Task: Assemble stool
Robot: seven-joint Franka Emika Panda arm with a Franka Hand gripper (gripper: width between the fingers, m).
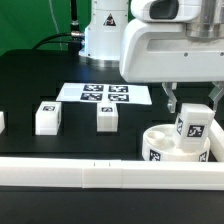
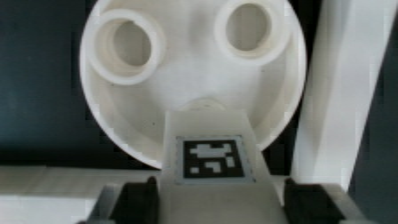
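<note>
Jaws: the gripper (image 1: 192, 108) is closed on a leg (image 1: 192, 126), with one finger on each side. In the wrist view the leg's tag faces up between the pads.
Held leg: roughly upright, with its lower end inside the seat's rim. I can't tell whether it has actually entered a socket.
Seat (image 1: 158, 152): near side of the table (image 1: 30, 85), at the exterior view's right, lying sockets-up and touching the rail (image 1: 90, 178). The wrist view shows two holes (image 2: 125, 48) open and unfilled on the part of the seat (image 2: 178, 85) away from the leg.
Loose parts: a spare leg (image 1: 47, 117) lies on its side at the exterior view's left, and a second spare leg (image 1: 107, 118) lies on its side between it and the seat. Both are well apart from the seat. The marker board (image 1: 105, 94) lies just beyond them.
Stage: to my eye this is the first leg going in, so the job is at an early point.
Risk, jamming: if the leg meets the socket slightly tilted or off-centre, pushing down could wedge it on the lip instead of seating it.
Risk, seat shifting: only the rail braces the seat, so a sideways push could slide it along the rail or tip its far edge up.
Risk, early release: letting go before the leg is properly home could leave it leaning or let it topple inside the seat.
Risk, slipping: hard downward force may make the smooth plastic leg slide up between the pads.
</note>
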